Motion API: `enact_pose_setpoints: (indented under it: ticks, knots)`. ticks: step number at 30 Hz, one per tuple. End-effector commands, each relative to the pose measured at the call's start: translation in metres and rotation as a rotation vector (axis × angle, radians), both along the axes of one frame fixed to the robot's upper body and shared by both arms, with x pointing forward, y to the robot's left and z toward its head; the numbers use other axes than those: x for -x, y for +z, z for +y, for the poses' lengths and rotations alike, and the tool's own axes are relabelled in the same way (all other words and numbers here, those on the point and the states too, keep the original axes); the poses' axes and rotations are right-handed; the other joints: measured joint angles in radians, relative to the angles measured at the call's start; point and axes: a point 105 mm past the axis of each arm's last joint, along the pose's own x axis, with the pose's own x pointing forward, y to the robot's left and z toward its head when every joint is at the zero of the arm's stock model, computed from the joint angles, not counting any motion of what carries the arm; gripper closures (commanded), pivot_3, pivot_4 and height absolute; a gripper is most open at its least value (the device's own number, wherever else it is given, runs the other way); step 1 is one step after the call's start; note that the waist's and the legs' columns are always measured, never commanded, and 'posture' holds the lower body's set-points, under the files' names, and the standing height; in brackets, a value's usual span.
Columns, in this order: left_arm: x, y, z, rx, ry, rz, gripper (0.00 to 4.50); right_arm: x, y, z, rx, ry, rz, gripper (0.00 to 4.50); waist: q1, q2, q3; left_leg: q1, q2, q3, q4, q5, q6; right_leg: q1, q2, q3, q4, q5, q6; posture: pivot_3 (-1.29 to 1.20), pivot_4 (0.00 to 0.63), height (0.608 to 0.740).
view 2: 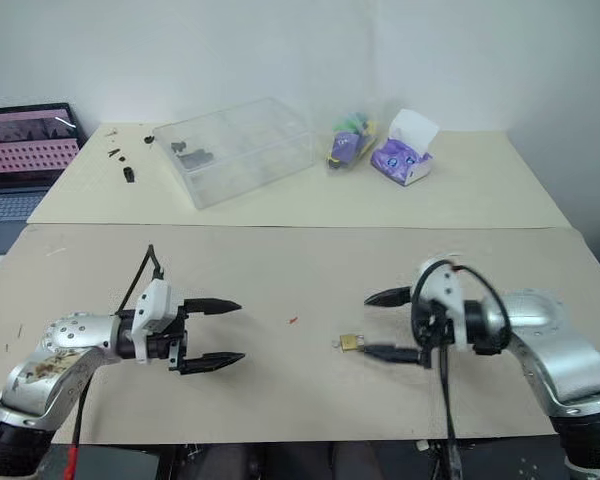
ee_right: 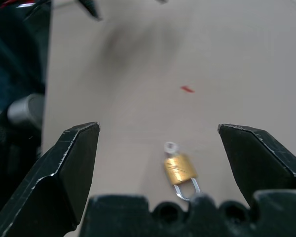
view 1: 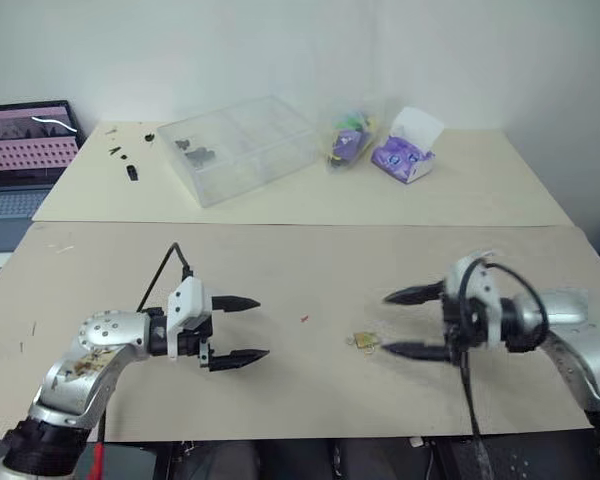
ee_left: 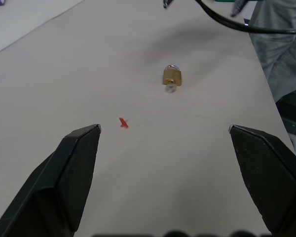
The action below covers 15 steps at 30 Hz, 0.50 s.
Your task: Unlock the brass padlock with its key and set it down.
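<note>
The left gripper stands wide and empty, well apart from the brass padlock. The padlock lies flat on the table, the key at its base, long axis toward the wide, empty right gripper (the nearer one), just beside its lower fingertip. The clear box beyond holds small dark parts.

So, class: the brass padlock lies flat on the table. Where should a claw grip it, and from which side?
Probably across the brass padlock body's two flat sides, coming from above: it lies flat, and its thin shackle offers little hold. The open right claw is nearest; the key sticks out the opposite end.
</note>
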Motion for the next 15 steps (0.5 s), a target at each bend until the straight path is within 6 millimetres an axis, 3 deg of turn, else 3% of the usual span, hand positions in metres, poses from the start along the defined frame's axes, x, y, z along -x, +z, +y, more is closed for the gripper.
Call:
enact_pose_setpoints:
  ticks: [1, 8, 15]
  knots:
    - [-0.001, 0.005, -0.005, 0.003, -0.020, -0.022, 0.07, -0.005, -0.004, 0.014, 0.059, 0.035, -0.100, 0.00, 0.002, 0.000, 0.000, -0.001, 0.000, 0.000, 0.000, 0.000, 0.000, -0.001, 0.000, 0.000, 0.000, 0.000, 0.000, 0.00, 0.150, 0.740]
    - [0.005, 0.008, -0.008, -0.005, -0.052, -0.028, 0.07, -0.024, -0.027, 0.018, 0.118, 0.000, -0.158, 0.00, 0.015, 0.000, 0.000, -0.003, -0.001, 0.000, 0.000, 0.000, 0.000, -0.003, 0.000, 0.000, 0.001, 0.000, -0.001, 0.00, 0.150, 0.740]
    - [0.006, 0.014, -0.006, -0.014, -0.054, -0.033, 0.07, -0.019, -0.052, 0.004, 0.163, 0.008, -0.111, 0.00, 0.018, 0.000, 0.000, -0.003, -0.001, 0.000, 0.001, 0.000, 0.000, -0.003, 0.000, 0.000, 0.001, 0.000, -0.001, 0.00, 0.150, 0.740]
